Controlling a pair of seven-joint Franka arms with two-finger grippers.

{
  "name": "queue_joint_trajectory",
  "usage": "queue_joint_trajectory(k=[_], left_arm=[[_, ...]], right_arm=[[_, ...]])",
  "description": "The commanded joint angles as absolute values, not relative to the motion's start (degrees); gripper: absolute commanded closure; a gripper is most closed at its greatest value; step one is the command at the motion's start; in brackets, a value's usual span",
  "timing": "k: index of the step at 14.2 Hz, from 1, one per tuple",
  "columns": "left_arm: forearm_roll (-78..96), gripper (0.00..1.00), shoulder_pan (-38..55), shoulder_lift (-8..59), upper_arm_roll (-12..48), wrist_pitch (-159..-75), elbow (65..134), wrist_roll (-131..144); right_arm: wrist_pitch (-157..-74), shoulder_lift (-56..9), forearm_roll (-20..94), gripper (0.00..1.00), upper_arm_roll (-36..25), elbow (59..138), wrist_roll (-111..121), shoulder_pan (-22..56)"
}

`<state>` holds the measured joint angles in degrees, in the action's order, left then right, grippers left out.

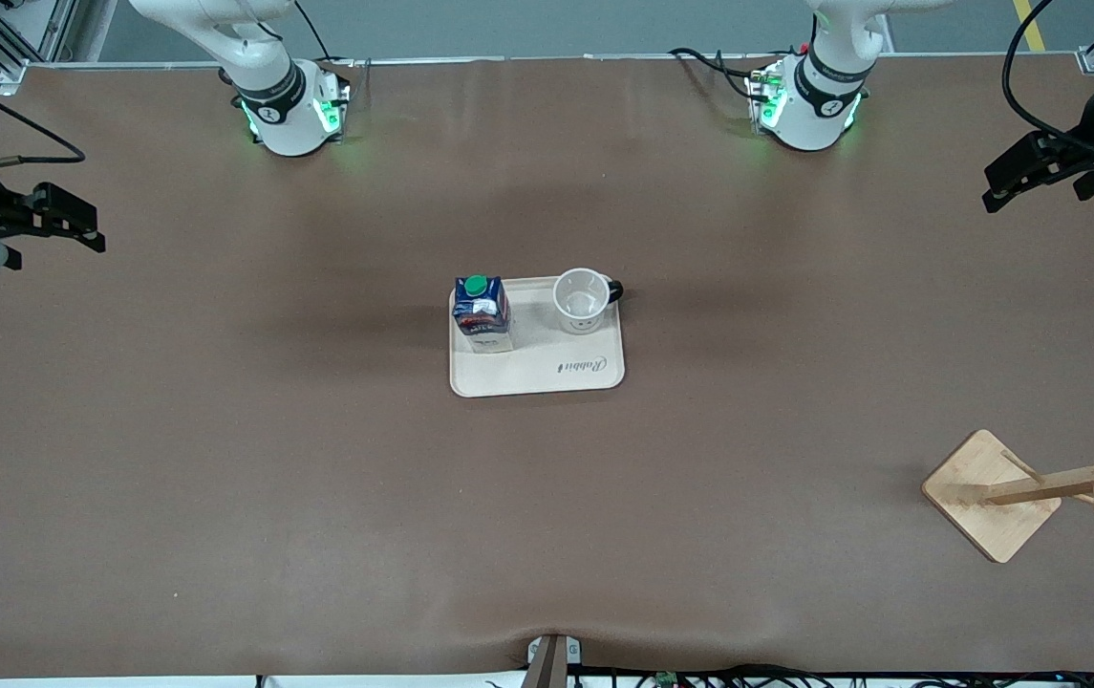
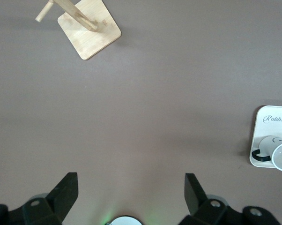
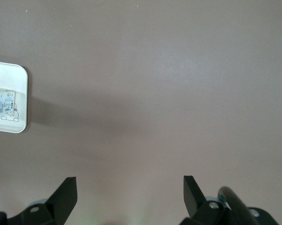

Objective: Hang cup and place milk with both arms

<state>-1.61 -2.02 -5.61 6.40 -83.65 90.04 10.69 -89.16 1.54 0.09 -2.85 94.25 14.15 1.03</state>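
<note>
The cup (image 1: 582, 300), white with a black handle, stands upright on a cream tray (image 1: 532, 358) at the table's middle. The milk (image 1: 482, 313), a dark blue carton with a green cap, stands beside it on the same tray, toward the right arm's end. My left gripper (image 1: 997, 187) hangs open and empty above the table at the left arm's end. Its wrist view (image 2: 130, 187) shows the cup (image 2: 277, 152) on the tray (image 2: 272, 117). My right gripper (image 1: 78, 225) hangs open and empty at the right arm's end. Its wrist view (image 3: 129, 187) shows the milk (image 3: 3, 104) on the tray (image 3: 12, 75).
A wooden mug rack (image 1: 1024, 489) with pegs and a square base stands near the front camera at the left arm's end; it also shows in the left wrist view (image 2: 87, 26). Brown table cover lies all around the tray.
</note>
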Motion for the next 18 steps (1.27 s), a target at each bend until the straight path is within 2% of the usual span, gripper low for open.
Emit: queue_joint_trajectory(k=[1,5,7,13,18], left_arm=[[-2.20,0.00,-2.28,-5.45,6.68,-83.24,89.03,9.85],[-2.11,0.00,-1.41,-3.61,7.20,-83.23,88.15,10.81],[-1.93,0.00,-0.01,-2.38,9.48,-83.06,90.25,11.77],[-1.32,0.00,0.62,4.47,25.37,-86.83,93.16,38.18],[-1.93,0.00,0.79,5.36,34.53,-98.41,103.43,59.29]], right_arm=[[-89.30,0.70,0.62,0.00,-2.02,93.69,14.77,-0.18],[-89.12,0.62,0.62,0.00,-2.02,93.69,14.77,-0.44],[-89.30,0.62,0.62,0.00,-2.02,93.69,14.77,-0.53],[-89.38,0.44,0.70,0.00,-2.02,93.69,14.77,-0.62],[-89.30,0.09,0.79,0.00,-2.02,93.69,14.77,-0.70]])
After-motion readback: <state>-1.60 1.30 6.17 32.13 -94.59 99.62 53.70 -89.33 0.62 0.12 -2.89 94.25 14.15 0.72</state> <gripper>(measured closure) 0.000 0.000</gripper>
